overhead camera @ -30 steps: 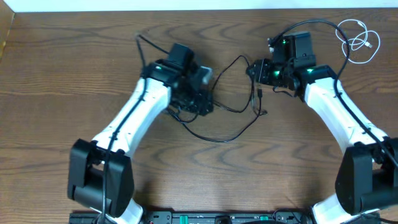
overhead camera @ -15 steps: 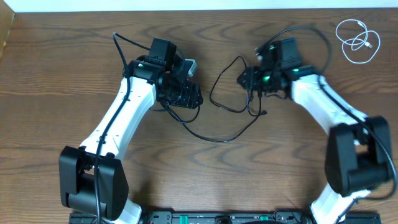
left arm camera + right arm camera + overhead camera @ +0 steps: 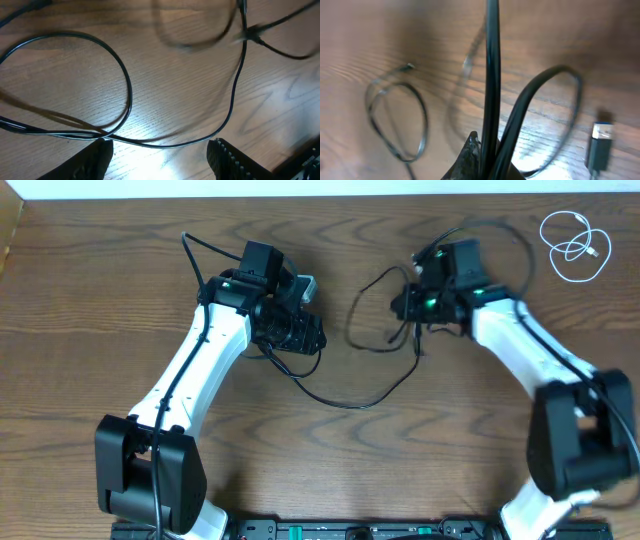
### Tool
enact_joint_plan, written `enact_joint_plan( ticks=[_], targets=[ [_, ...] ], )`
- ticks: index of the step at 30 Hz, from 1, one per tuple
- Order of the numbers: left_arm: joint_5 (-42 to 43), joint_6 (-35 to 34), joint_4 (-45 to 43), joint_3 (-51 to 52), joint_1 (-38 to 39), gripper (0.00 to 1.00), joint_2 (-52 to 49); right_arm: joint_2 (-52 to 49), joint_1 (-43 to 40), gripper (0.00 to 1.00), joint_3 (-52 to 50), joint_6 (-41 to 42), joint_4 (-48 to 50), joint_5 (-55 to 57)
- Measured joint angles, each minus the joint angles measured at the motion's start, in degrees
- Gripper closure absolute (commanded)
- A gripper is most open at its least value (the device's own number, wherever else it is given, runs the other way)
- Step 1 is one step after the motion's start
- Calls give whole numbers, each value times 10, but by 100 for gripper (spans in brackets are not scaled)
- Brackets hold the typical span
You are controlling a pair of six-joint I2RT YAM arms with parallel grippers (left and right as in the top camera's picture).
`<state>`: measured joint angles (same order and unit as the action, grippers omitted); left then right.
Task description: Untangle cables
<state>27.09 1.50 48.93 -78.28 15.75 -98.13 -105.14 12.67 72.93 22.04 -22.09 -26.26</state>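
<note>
overhead, the black cables (image 3: 372, 348) lie in loose loops on the table (image 3: 100, 280) between the two arms, with one long strand curving from under the left arm across toward the right. the white cable (image 3: 574, 242) sits coiled alone near the table's far right corner, well apart from them. right wrist view: the right fingers (image 3: 472, 160) are pinched closed on a black cable (image 3: 492, 75) that runs straight up from their tips. a second loop bulges out beside it, and a plug end (image 3: 599, 145) lies on the wood nearby. left wrist view: the left fingers (image 3: 235, 160) stand open, holding nothing, and a black strand crosses the table just ahead of their tips.
</note>
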Motion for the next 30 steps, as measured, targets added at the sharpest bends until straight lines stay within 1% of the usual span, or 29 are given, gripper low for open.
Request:
enact_joint_plan(
  ticks=[6, 9, 12, 13, 15, 17, 22, 25, 27, 30],
  targets=[
    [0, 0, 0, 0, 0, 35, 0, 164, -56, 99, 31, 26, -11, 10],
    [0, 0, 0, 0, 0, 35, 0, 249, -119, 99, 39, 45, -20, 34],
    [0, 0, 0, 0, 0, 35, 0, 285, -188, 99, 40, 60, -47, 47],
    [0, 0, 0, 0, 0, 35, 0, 289, -204, 99, 40, 63, -54, 50],
    [0, 0, 0, 0, 0, 35, 0, 293, -267, 99, 40, 72, -73, 61],
    [0, 0, 0, 0, 0, 35, 0, 291, -311, 99, 40, 76, -83, 65],
    [0, 0, 0, 0, 0, 35, 0, 264, -407, 99, 39, 82, -65, 87],
    [0, 0, 0, 0, 0, 35, 0, 225, -446, 99, 39, 94, -30, 96],
    [0, 0, 0, 0, 0, 35, 0, 178, -480, 99, 39, 114, 15, 105],
    [0, 0, 0, 0, 0, 35, 0, 119, -506, 99, 38, 133, 86, 109]
  ],
)
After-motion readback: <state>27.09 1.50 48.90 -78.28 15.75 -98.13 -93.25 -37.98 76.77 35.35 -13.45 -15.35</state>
